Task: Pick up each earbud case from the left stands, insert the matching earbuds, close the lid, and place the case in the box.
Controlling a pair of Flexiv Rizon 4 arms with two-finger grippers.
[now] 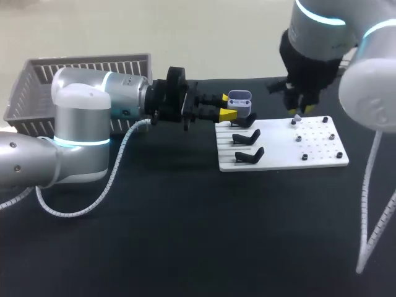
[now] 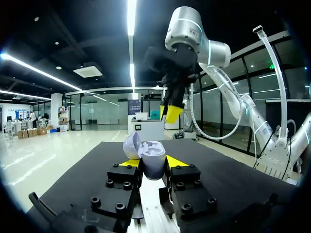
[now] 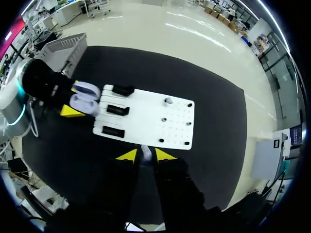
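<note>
Two grippers, both loaded. Left gripper point(image 1: 226, 106) is clamped on the earbud case point(image 2: 153, 163), one yellow finger on each side, lid point(image 2: 131, 144) flipped open. The case sits at the far left corner of the white board point(image 1: 322, 159), just above the rearmost of three black stands point(image 1: 249, 154). The other two stands are bare. Right gripper point(image 1: 301, 106) hangs over the board's far side, jaws pinched on a small white earbud point(image 3: 145, 151) that sits above the peg field. Dark pegs point(image 1: 305, 158) are scattered across the board's right half. Grey basket point(image 1: 86, 65) is at the table's far left, behind the left arm, well apart from the board.
</note>
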